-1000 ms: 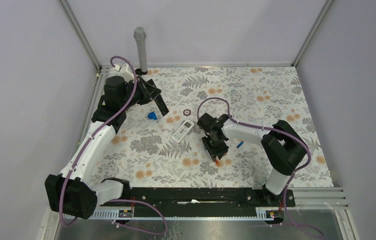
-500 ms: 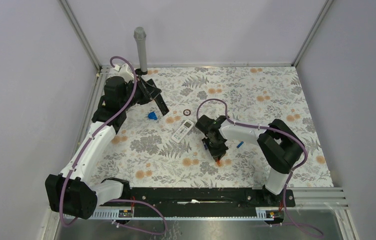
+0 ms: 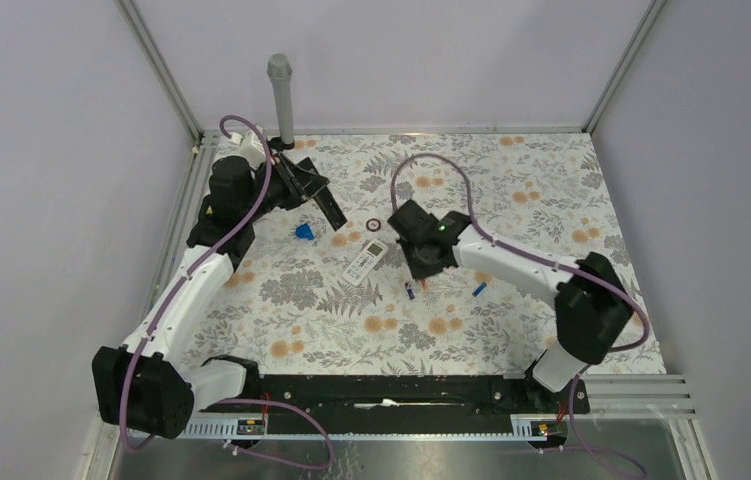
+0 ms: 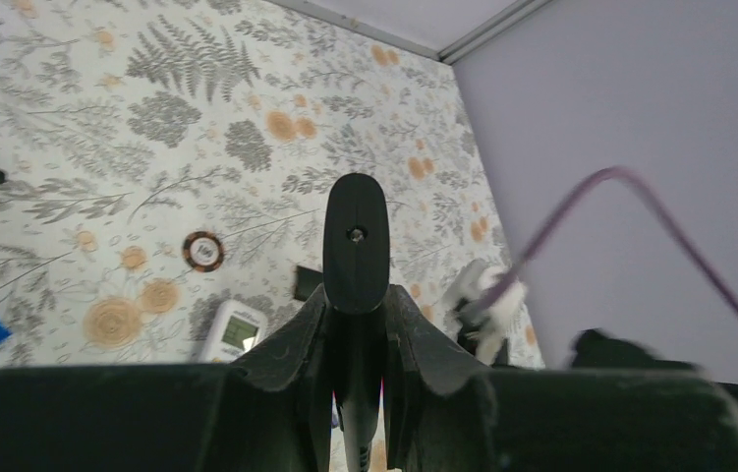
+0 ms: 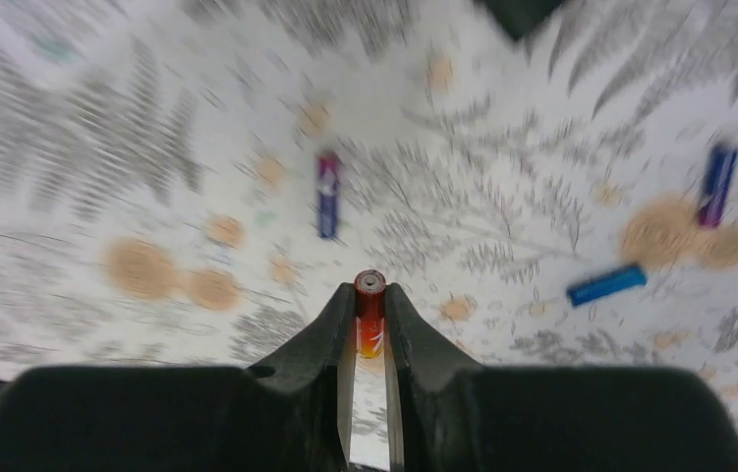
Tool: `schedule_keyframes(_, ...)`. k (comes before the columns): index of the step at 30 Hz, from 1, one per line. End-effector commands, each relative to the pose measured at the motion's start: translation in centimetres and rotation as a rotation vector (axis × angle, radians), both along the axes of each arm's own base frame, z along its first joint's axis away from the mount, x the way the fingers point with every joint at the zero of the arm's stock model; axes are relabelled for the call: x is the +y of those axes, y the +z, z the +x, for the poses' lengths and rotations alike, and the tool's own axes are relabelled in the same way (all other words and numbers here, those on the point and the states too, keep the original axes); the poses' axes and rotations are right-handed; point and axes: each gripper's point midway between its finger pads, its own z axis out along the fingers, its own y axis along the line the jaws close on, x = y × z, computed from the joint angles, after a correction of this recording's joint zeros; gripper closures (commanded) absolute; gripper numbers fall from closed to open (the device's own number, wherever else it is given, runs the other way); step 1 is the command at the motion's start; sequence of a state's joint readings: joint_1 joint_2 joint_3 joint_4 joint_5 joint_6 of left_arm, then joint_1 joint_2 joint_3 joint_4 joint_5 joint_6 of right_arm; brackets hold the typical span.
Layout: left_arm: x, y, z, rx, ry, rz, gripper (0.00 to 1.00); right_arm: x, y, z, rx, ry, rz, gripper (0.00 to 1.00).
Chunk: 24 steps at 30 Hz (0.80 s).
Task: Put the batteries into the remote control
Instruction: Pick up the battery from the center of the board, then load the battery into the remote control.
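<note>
Right gripper [image 5: 369, 295]: clamped on red battery [image 5: 369, 323], lower centre
Left gripper [image 4: 356, 297]: clamped on black piece [image 4: 355, 236]
Remote [image 3: 364, 262]: frame centre

The table [image 3: 511, 180], covered in a print of grey ferns and orange flowers, carries a white rectangular remote control [image 3: 364, 262] near its middle. A small blue blob-shaped piece [image 3: 303, 232] and a dark ring [image 3: 374, 224] lie just beyond the remote. A slim purple battery [image 5: 328, 194], a blue battery [image 5: 606, 284] and a blue-purple battery [image 5: 716, 184] lie apart from one another.
</note>
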<state>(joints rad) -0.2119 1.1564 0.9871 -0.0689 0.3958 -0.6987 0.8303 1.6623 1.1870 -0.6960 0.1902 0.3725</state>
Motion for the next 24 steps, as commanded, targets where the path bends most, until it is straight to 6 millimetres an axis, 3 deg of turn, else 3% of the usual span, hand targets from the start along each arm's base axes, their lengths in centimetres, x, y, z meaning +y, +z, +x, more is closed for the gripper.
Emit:
schedule_keyframes(1,-1.8,3.8,0.1,-0.101,-0.074,-0.113,1.00,4.5,12.5,5.8,-0.345,0.007,0.266,0.89)
schedule_keyframes(6,-3.5,5.9,-0.5,-0.149,-0.192,-0.183,1.00,8.6,22.6,6.4,-0.499,0.121,0.554,0.89)
schedule_keyframes(10,-5.0,6.8,-1.4,-0.169,-0.263,-0.213,1.00,10.5,27.1,5.9,-0.534,0.181,0.690,0.89)
schedule_keyframes(16,-6.7,8.2,-2.1,-0.134,-0.325,-0.295,1.00,12.6,30.0,3.8,-0.484,0.284,0.844,0.90)
schedule_keyframes(24,-7.6,9.2,-3.5,-0.078,-0.420,-0.349,1.00,12.7,29.2,3.7,-0.504,0.359,0.812,0.90)
